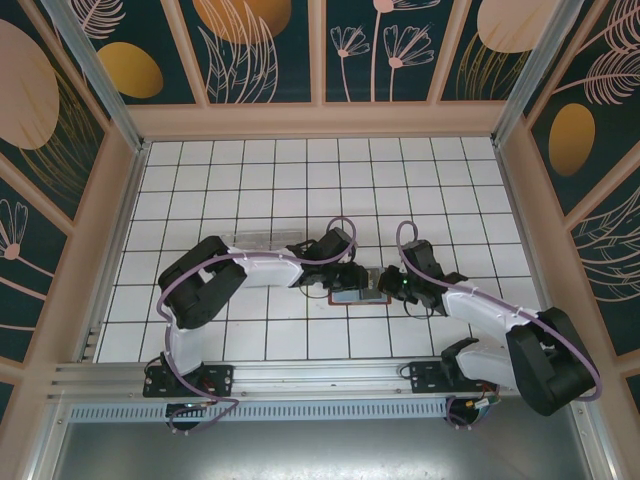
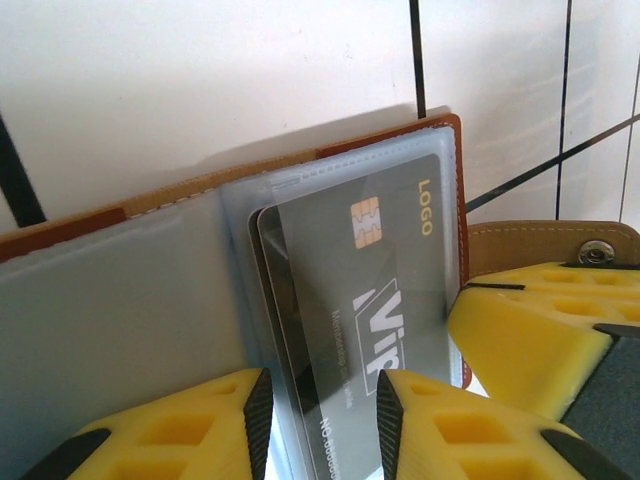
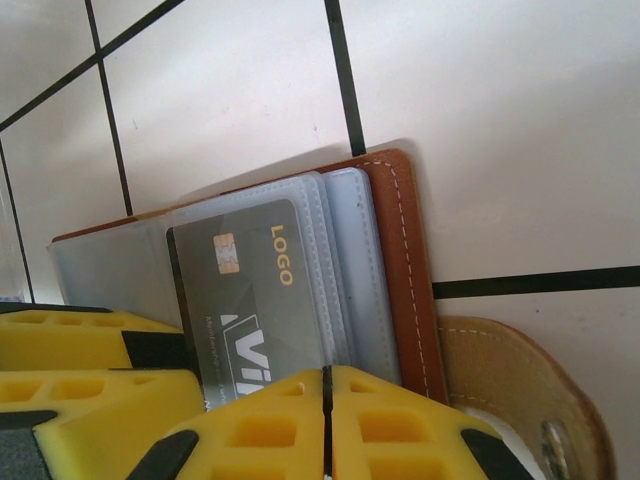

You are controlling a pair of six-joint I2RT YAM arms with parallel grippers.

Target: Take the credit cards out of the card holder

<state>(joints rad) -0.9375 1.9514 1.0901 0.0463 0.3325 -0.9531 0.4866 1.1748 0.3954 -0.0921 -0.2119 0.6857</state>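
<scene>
Looking down from above, I see the card holder (image 1: 357, 296) lying open on the white tiled surface (image 1: 250, 180), in the middle and towards the near side, right where my two arms meet. The left claw (image 1: 349, 282) comes in over it from the left and the right claw (image 1: 384, 286) from the right.

On the left wrist camera the card holder (image 2: 120, 300) shows its blue-grey sleeves inside a brown edge. A dark grey card (image 2: 370, 290) with a gold chip and the words LOGO and VIP sits in the right-hand sleeve, and the rim of a second card (image 2: 262, 262) shows just behind it. The left claw (image 2: 320, 405) has its yellow fingers apart, with both cards showing in the gap; I cannot tell whether the fingers touch them.

On the right wrist camera the right claw (image 3: 325, 388) has its fingers pressed together, set at the near end of the card (image 3: 260, 290) and the card holder (image 3: 405, 270). I cannot tell whether anything is pinched between them. A tan strap (image 3: 510, 380) with a snap lies just beside the holder's brown edge.
</scene>
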